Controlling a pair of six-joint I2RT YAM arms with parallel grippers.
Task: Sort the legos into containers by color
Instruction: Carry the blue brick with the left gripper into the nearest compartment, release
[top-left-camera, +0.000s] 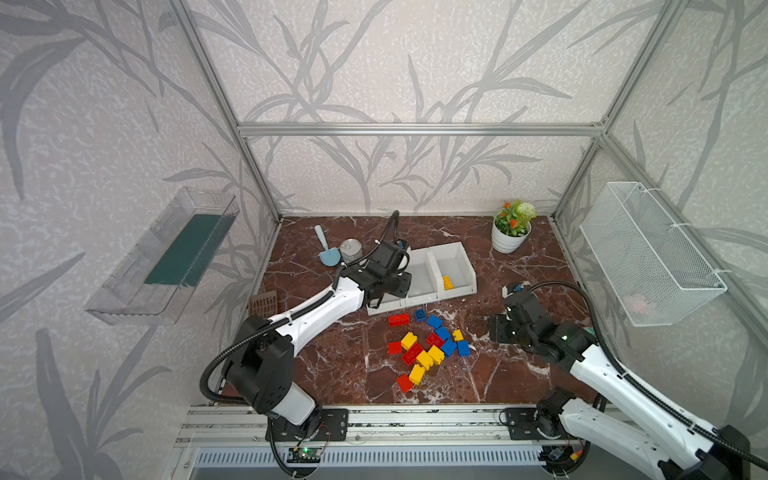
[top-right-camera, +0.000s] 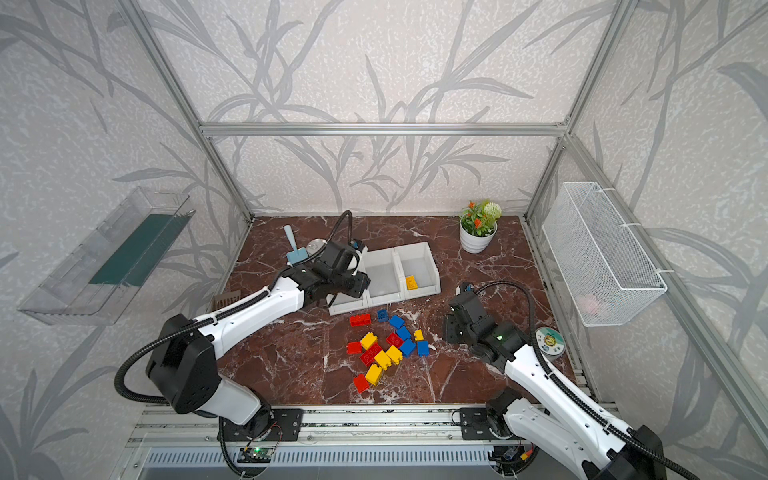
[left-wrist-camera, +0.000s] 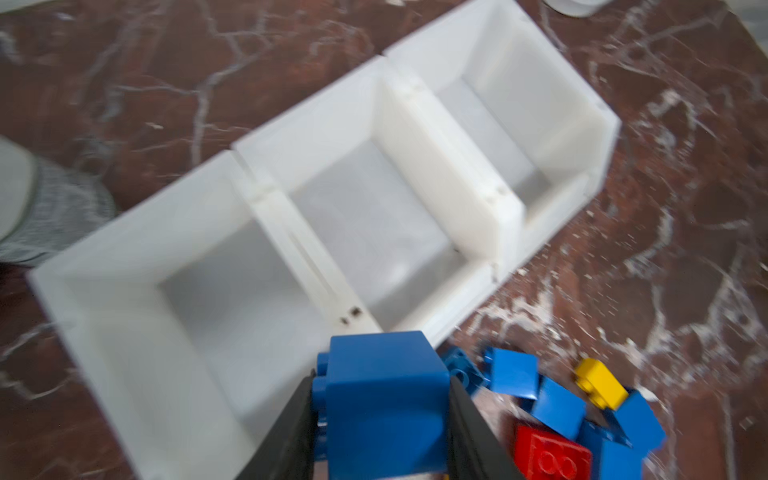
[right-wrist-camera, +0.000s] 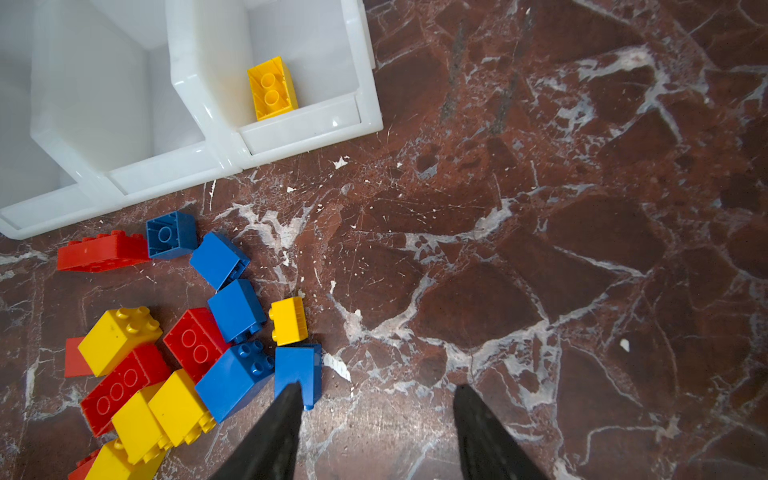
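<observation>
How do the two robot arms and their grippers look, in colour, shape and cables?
The left arm and right arm have smooth white link shells and bulky black joint housings. A black corrugated cable runs loosely along each arm. A small green light glows on the right arm's wrist. The left gripper and right gripper each have two flat, matte black tapered fingers.

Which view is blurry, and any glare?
Left wrist view: motion-blurred, the joined white plastic bins smeared, the blue studded brick in the left gripper sharper. Right wrist view: crisp, small glint on a bin rim. Both top views: aluminium frame posts splay outward.
</observation>
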